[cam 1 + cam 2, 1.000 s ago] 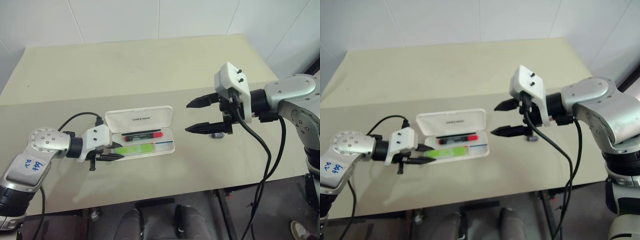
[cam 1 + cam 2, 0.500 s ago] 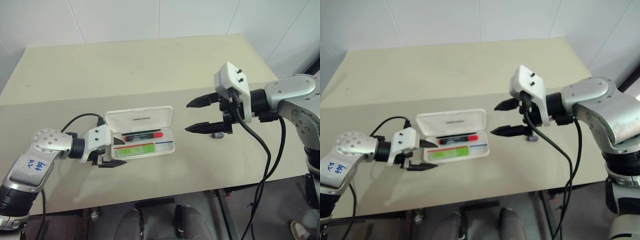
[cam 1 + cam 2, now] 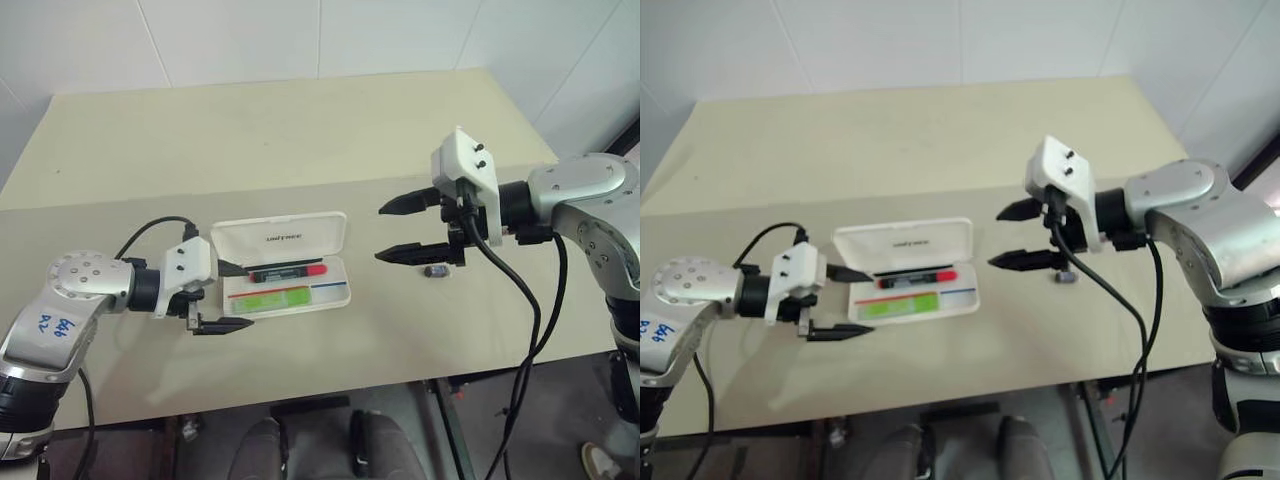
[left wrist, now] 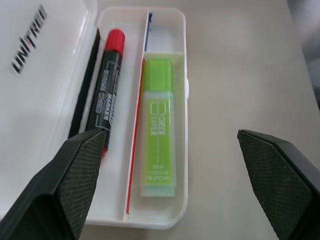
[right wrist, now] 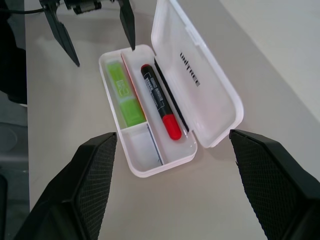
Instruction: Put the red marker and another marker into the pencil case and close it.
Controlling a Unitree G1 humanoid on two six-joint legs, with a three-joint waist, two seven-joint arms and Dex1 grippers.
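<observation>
Already the pencil case (image 3: 285,265) lies open on the beige table (image 3: 260,130), its lid (image 3: 280,238) tipped back on the far side. Inside, a thin red and blue divider runs the length of the tray. The red marker (image 4: 106,90) sits in the compartment next to the lid, its red cap toward the right gripper's end of the case. The green marker (image 4: 158,147) lies in the nearer compartment, toward the left gripper's end, with bare white tray past it.

The left gripper (image 3: 228,297) hangs at the case's left end, fingers spread wide and grasping nothing. The right gripper (image 3: 400,230) hovers well off the case's right end, its fingers also parted and empty. A small dark object (image 3: 435,271) rests on the table just below it; what it is I cannot tell.

White wall panels (image 3: 230,40) rise behind the table.
</observation>
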